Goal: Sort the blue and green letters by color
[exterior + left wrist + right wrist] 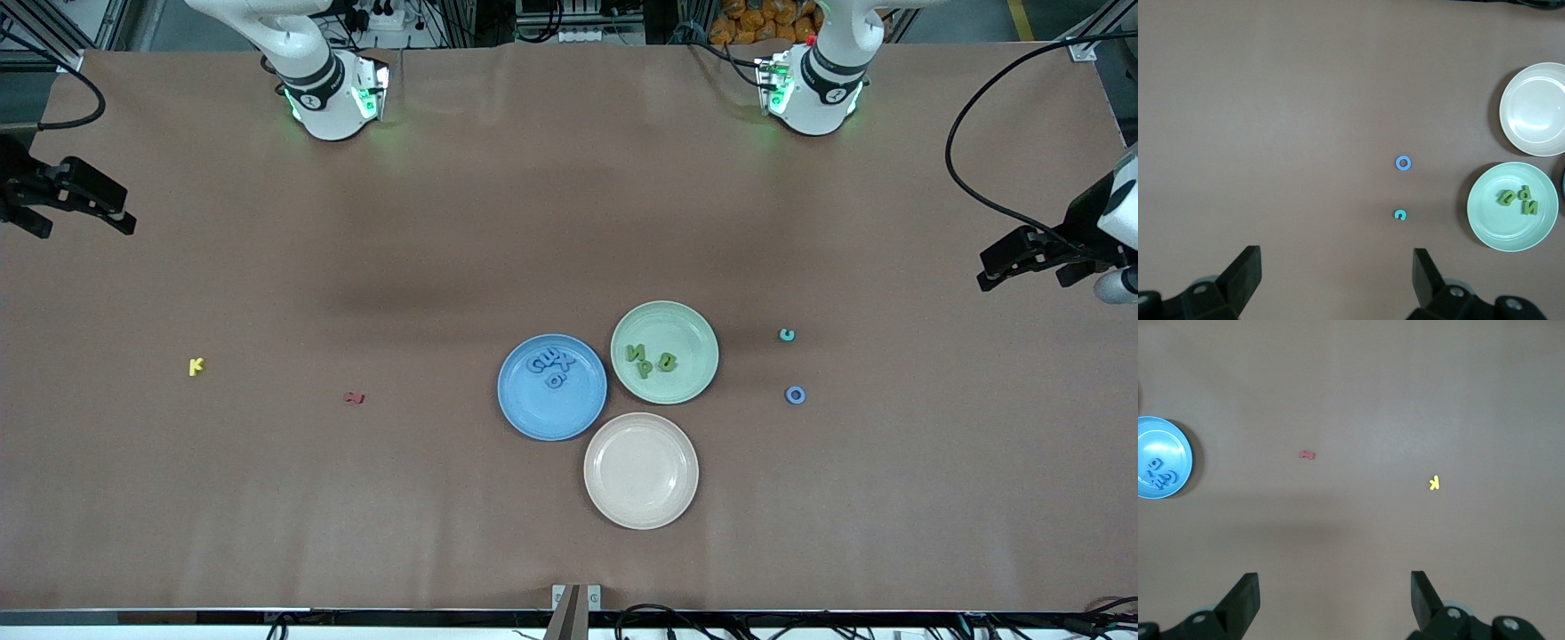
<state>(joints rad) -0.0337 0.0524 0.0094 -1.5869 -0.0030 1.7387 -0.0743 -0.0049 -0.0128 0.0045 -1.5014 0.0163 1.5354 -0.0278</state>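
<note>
Three plates sat together mid-tabletop: the blue plate held the blue letters, the green plate held the green letters, and the cream plate sat nearest the front camera. A blue ring and a teal letter lay loose toward the left arm's end. Both arms waited: the left gripper and the right gripper hung over bare tabletop at their own ends, fingers wide and holding nothing

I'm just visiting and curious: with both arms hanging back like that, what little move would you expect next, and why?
Probably the left gripper, open and nearest, goes down to the blue ring. It lies loose on the table beside the green plate, while the other blue letters already sit in the blue plate. The right gripper waits, open.
</note>
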